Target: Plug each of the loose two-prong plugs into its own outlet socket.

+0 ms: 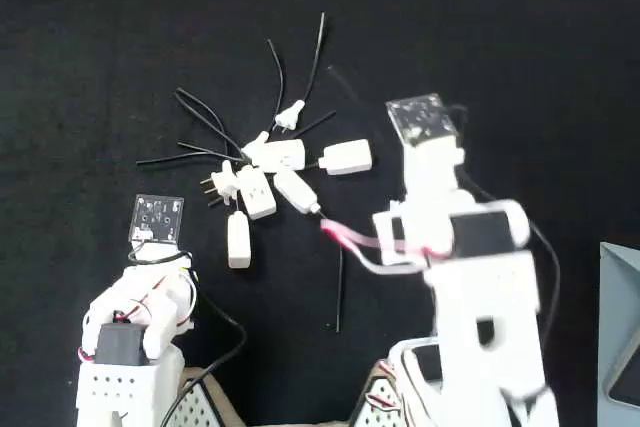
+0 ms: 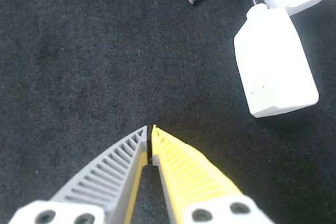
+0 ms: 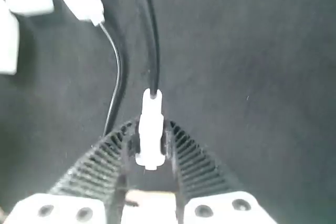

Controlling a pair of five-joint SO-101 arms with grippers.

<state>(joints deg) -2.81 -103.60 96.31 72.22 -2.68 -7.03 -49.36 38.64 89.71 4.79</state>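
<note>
**Right gripper** (image 3: 150, 124): The dark ribbed fingers (image 3: 197, 163) are closed to a narrow gap, one on each side of a small white two-prong plug (image 3: 150, 140). The plug lies lengthwise between them. Its black cord (image 3: 153, 40) leaves the end away from the wrist and trails over the black cloth worktop (image 1: 100, 67). The prongs are hidden. A side grip of this kind probably keeps the plug body from twisting during alignment with a socket.

**Left gripper** (image 2: 150, 128): The grey and yellow fingers (image 2: 181, 169) are fully closed with tips touching, and they hold nothing. The gripper hangs over bare cloth near a white rectangular outlet block (image 2: 275, 72). It is probably parked there to leave the cluster of white outlet blocks (image 1: 283, 155) free for the other arm.
</note>
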